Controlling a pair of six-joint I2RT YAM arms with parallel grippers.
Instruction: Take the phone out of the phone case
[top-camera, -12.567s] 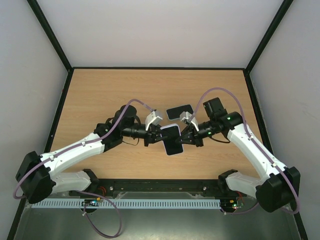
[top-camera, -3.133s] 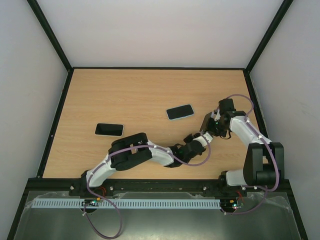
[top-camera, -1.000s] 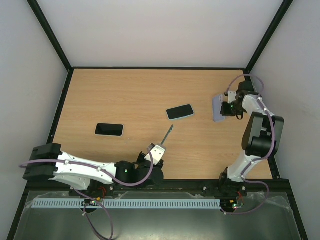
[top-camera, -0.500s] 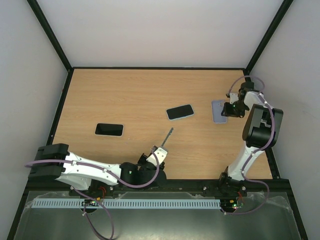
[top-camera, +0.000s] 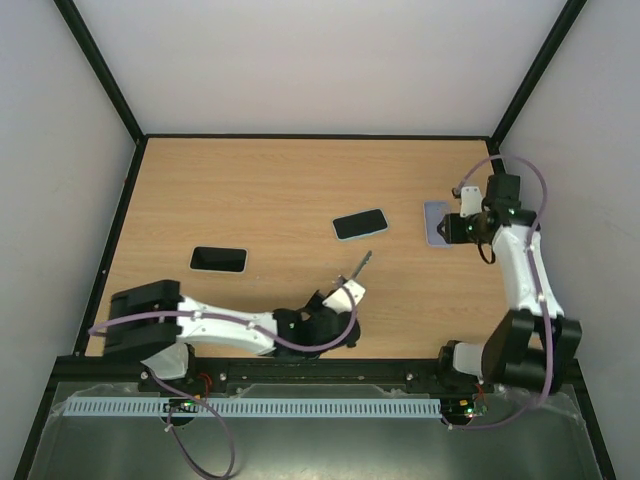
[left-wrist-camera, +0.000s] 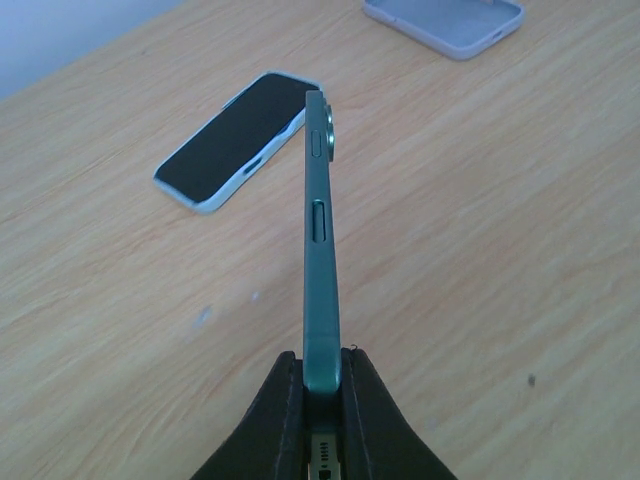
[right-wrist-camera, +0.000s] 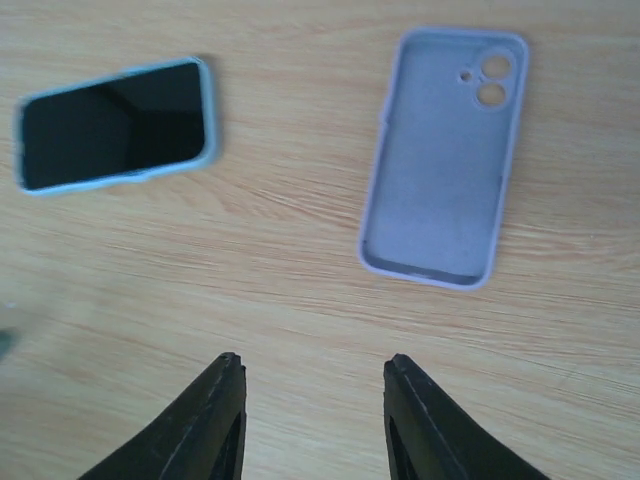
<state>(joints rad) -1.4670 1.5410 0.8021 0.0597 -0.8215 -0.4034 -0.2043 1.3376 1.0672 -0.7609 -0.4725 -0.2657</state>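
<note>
Far left on the wood-grain laminate table, a flat, glossy black rectangular phone lies face up, untouched.

Left gripper: jaws clamped narrow on the bottom end of the slim green smooth-edged phone. The phone is held on edge above the table with its side buttons showing. Its long axis runs away from the gripper, toward the far right.

Just beyond its tip, a dark-screened phone in a pale blue rounded case lies flat.

Right of that, the empty lavender matte case lies hollow side up, camera cut-outs visible, long axis front to back.

Right gripper: jaws partly apart, holding nothing, beside that case.
</note>
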